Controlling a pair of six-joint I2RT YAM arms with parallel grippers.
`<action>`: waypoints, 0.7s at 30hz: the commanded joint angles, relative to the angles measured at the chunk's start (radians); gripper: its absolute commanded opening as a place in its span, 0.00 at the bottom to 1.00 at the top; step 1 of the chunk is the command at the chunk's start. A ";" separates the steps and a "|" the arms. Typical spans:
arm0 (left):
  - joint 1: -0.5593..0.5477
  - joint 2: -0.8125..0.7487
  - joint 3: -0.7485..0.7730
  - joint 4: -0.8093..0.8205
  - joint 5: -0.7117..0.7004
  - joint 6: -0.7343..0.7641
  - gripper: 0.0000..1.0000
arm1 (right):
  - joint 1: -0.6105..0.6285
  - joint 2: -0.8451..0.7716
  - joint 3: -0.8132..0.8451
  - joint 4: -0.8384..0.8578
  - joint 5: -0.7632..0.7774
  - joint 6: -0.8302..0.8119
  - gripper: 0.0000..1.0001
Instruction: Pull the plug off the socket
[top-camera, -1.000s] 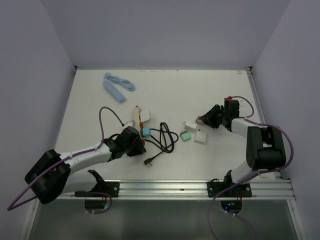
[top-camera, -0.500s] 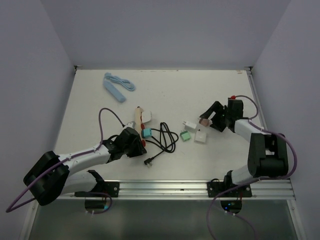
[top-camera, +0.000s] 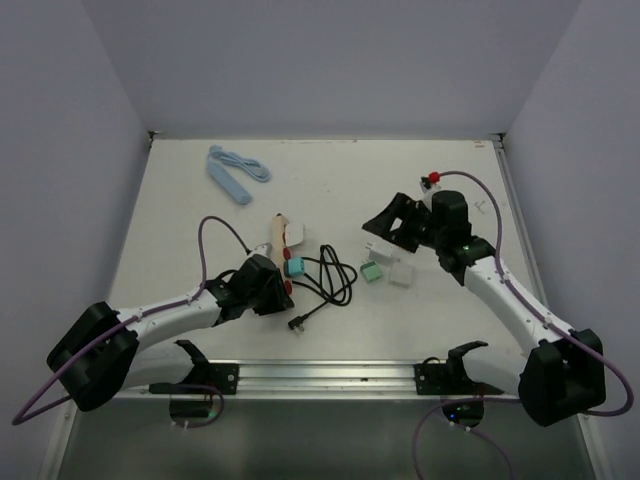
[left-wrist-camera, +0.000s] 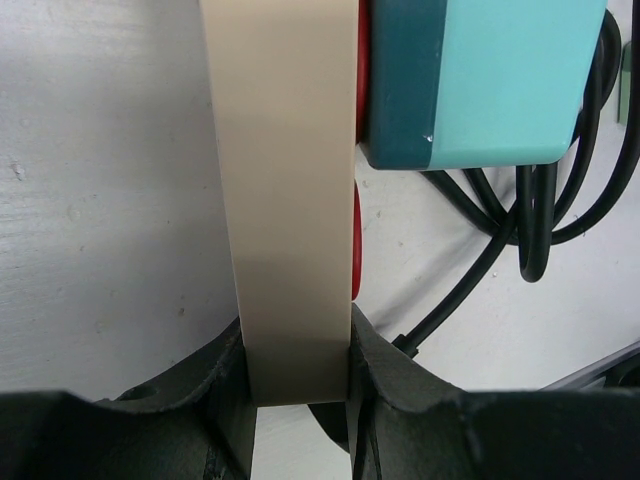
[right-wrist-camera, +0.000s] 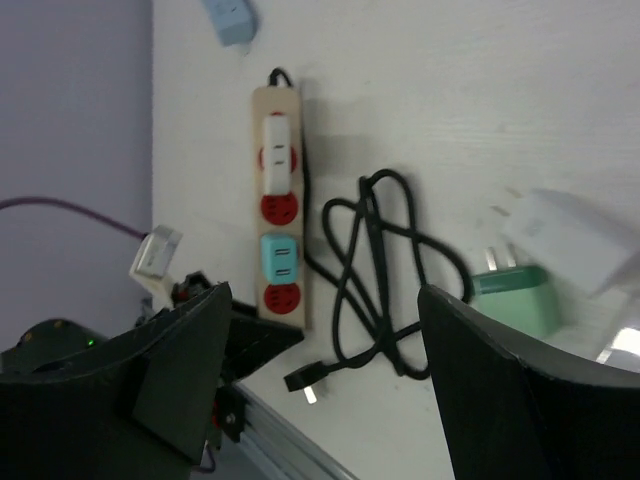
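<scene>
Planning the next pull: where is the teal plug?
Top view, left of centre: the teal plug sits in the strip, between the white plug and the left gripper.

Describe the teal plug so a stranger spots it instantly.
Find the beige power strip beside the coiled black cable. The teal plug sits toward the end the left gripper clamps; the strip's other plug is white.

The left arm lies low, reaching right toward the table's middle, its left gripper (top-camera: 272, 290) clamped on the end of the beige power strip (left-wrist-camera: 290, 200). The right arm stretches up and leftward, its right gripper (top-camera: 395, 222) spread wide, holding nothing.
</scene>
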 joint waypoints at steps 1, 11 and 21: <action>-0.001 -0.021 -0.001 0.063 0.052 0.034 0.00 | 0.139 0.004 -0.026 0.111 0.012 0.134 0.78; -0.001 -0.033 -0.030 0.098 0.093 0.029 0.00 | 0.422 0.245 -0.014 0.332 0.098 0.193 0.77; -0.001 -0.041 -0.024 0.105 0.108 0.023 0.00 | 0.503 0.495 0.081 0.431 0.078 0.206 0.66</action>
